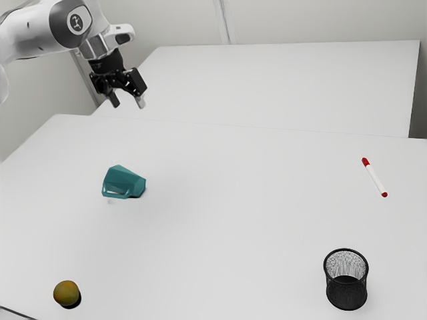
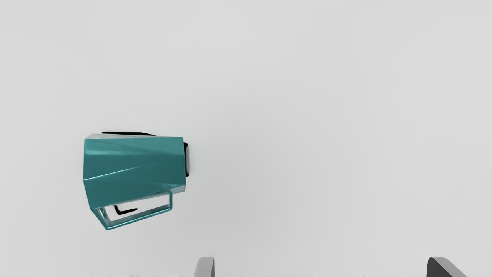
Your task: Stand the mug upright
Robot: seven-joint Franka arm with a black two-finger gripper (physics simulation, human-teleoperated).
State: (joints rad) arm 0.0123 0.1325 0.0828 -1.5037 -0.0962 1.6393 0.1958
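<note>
- Teal mug (image 2: 134,165) lay on its side, lower than the jaws, off past one finger, handle edge toward them.
- Gripper (image 1: 127,103) hung wide open, gripping nothing, with white table (image 2: 307,154) spread beneath its gap.
- Table edge crossed the exterior view just under the jaws.
- Marker (image 1: 375,178), mesh cup (image 1: 346,293) and ball (image 1: 66,293) sat well apart from them.

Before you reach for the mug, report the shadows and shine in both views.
Exterior view: flat, pale light over the table; dark shadow hugging the underside of the ball. Wrist view: thin, hard black shadows beside the mug, one seen through its handle; pale glints along its facets.
</note>
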